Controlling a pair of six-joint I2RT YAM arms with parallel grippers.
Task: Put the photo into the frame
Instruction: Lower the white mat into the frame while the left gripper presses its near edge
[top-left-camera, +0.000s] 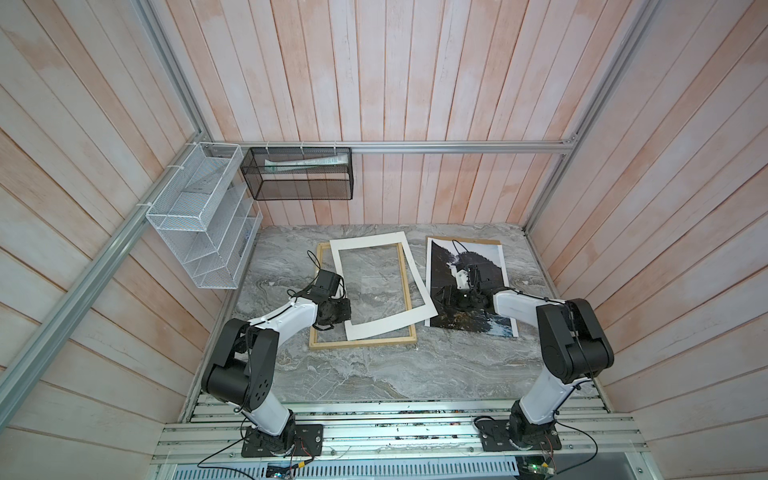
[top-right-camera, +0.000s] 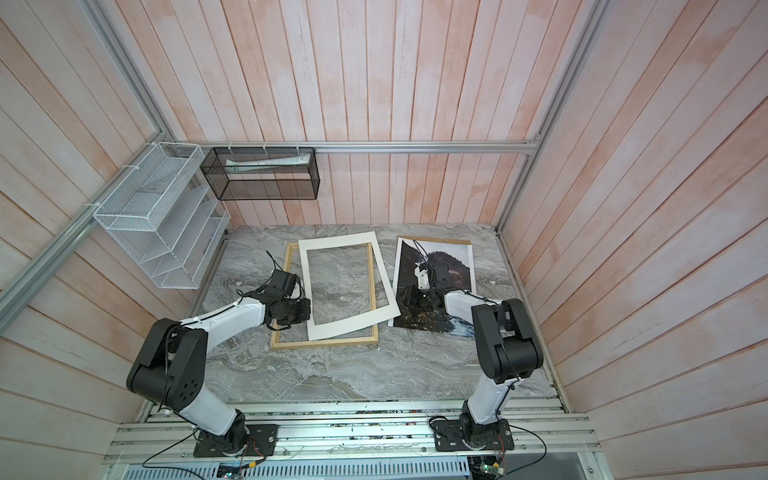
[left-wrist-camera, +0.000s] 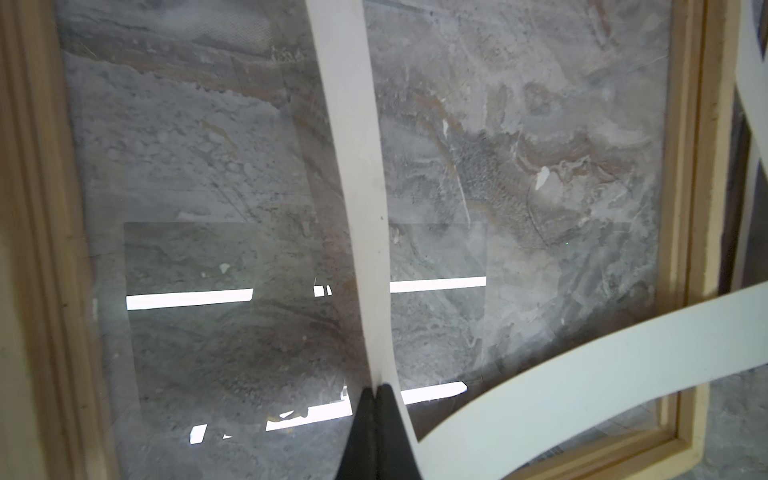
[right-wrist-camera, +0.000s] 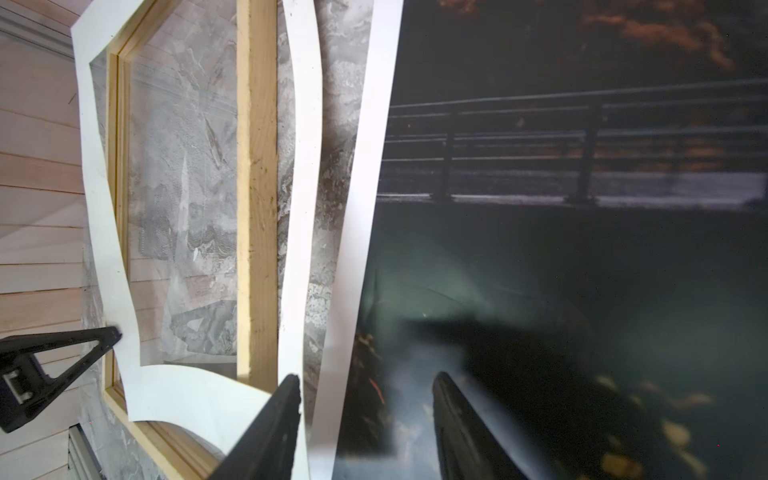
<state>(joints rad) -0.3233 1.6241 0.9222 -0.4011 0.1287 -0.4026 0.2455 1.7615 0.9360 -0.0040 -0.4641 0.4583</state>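
Left wrist view: left gripper (left-wrist-camera: 376, 388) pinched shut on the white mat (left-wrist-camera: 361, 166), skewed over the frame (top-left-camera: 361, 343) — tugging could crease it; right gripper (right-wrist-camera: 366, 377), jaws apart, hovers over the photo (right-wrist-camera: 582, 270), farther right on the backing panel (top-left-camera: 465, 240)

A white mat (top-left-camera: 370, 242) lies askew near the desk's (top-left-camera: 374, 374) far edge, left of middle. A brown board (top-left-camera: 482, 240) shows near the far right corner. A white wire rack (top-left-camera: 199, 216) and a black mesh basket (top-left-camera: 299, 187) with papers (top-left-camera: 303, 163) hang above the far left corner.
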